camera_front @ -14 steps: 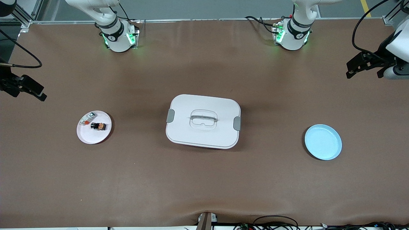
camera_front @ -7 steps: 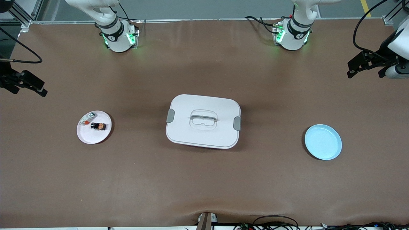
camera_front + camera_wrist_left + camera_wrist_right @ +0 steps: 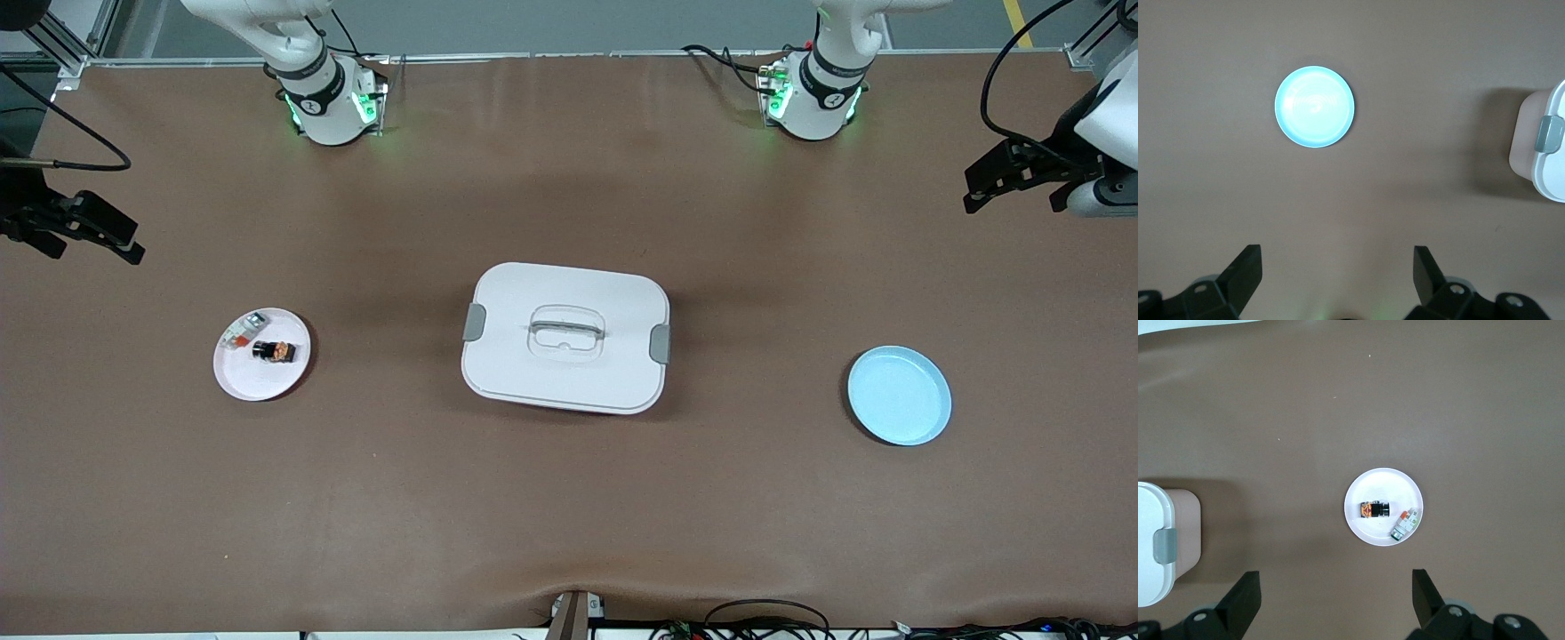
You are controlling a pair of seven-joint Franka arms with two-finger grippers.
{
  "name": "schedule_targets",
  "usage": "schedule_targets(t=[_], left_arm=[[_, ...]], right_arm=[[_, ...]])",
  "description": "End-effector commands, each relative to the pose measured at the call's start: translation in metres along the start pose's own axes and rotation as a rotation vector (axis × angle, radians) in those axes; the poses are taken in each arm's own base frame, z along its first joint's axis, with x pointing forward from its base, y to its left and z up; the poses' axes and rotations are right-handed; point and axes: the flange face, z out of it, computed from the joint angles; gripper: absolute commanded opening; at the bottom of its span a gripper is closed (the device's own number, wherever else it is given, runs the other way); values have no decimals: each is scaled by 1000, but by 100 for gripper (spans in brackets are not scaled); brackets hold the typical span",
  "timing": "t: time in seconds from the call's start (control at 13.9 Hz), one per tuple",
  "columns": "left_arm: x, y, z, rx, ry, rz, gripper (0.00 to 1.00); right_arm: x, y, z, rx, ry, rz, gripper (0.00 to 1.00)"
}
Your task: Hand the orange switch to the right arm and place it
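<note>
The orange switch (image 3: 273,350), a tiny black block with an orange middle, lies on a white plate (image 3: 258,380) toward the right arm's end of the table. It also shows in the right wrist view (image 3: 1373,510) on that plate (image 3: 1385,487). My right gripper (image 3: 93,252) hangs open and empty high over the table's edge at that end; its jaws (image 3: 1336,581) stand wide apart. My left gripper (image 3: 1012,201) hangs open and empty high over the left arm's end; in its wrist view it (image 3: 1336,260) holds nothing.
A small white-and-grey piece (image 3: 242,331) with a red-orange patch lies beside the switch on the white plate. A white lidded box (image 3: 533,378) with grey clips stands mid-table. An empty light-blue plate (image 3: 899,396) sits toward the left arm's end.
The right gripper has drifted a little toward the table's middle. The left gripper has barely shifted. Nothing on the table has moved.
</note>
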Motion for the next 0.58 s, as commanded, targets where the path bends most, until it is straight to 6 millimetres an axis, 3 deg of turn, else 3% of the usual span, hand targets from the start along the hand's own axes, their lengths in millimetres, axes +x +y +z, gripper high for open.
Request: schedule_targets(t=[0.0, 0.5], left_arm=[[-3, 3, -6, -8, -6, 7, 100], [-3, 5, -6, -5, -5, 9, 100]], right_arm=[[-10, 2, -8, 11, -2, -7, 100], [-9, 11, -6, 0, -8, 5, 100]])
